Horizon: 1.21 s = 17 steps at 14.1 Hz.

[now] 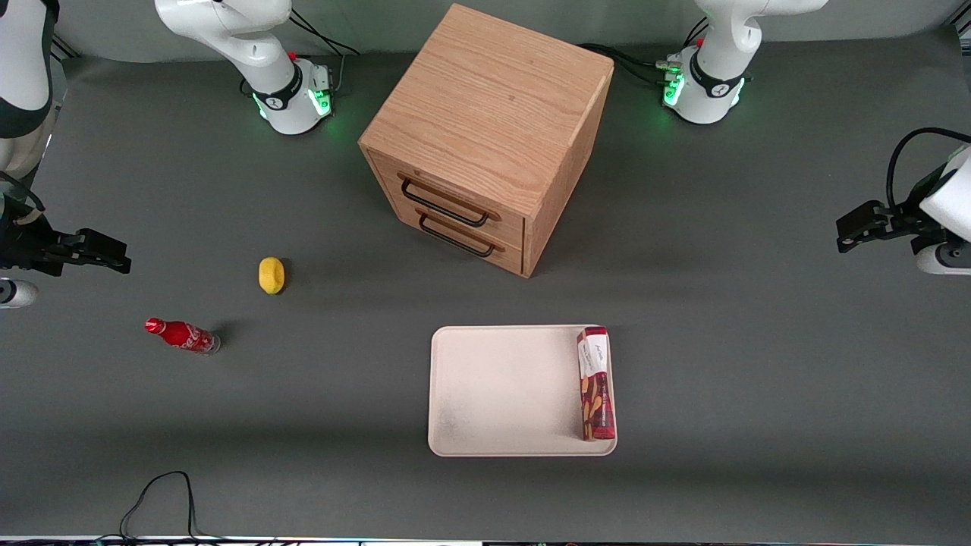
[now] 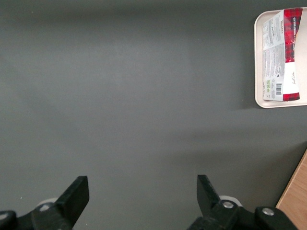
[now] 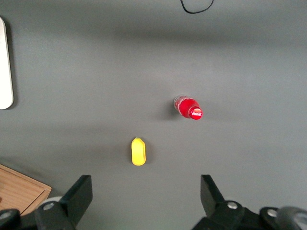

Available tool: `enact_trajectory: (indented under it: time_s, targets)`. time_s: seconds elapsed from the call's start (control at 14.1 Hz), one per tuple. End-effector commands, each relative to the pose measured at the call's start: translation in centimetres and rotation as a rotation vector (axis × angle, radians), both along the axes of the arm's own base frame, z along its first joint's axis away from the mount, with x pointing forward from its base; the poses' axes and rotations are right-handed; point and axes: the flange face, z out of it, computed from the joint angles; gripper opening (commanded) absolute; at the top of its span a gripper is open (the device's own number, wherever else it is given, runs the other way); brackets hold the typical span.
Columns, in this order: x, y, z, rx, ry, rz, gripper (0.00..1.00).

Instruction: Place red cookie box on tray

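The red cookie box lies flat in the tray, along the tray's rim toward the working arm's end of the table. Its white label end points toward the wooden cabinet. The left wrist view shows the same box lying in a corner of the tray. My gripper hangs above bare table toward the working arm's end, well apart from the tray and farther from the front camera than it. It is open, and only grey table shows between its fingers.
A wooden two-drawer cabinet stands farther from the front camera than the tray. A small red soda bottle and a yellow object lie toward the parked arm's end. A black cable loops at the table's front edge.
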Motion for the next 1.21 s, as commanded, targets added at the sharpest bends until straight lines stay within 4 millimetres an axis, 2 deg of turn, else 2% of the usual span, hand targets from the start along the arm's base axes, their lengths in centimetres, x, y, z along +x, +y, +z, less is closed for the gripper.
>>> enact_trajectory:
  time_s: [0.0, 0.57, 1.14]
  targets:
    - [-1.1, 0.3, 0.9, -0.018, 0.022, -0.001, 1.0]
    - [-1.4, -0.8, 1.0, -0.028, 0.04, -0.003, 1.0]
    - [-1.7, -0.6, 0.9, -0.061, 0.057, 0.002, 1.0]
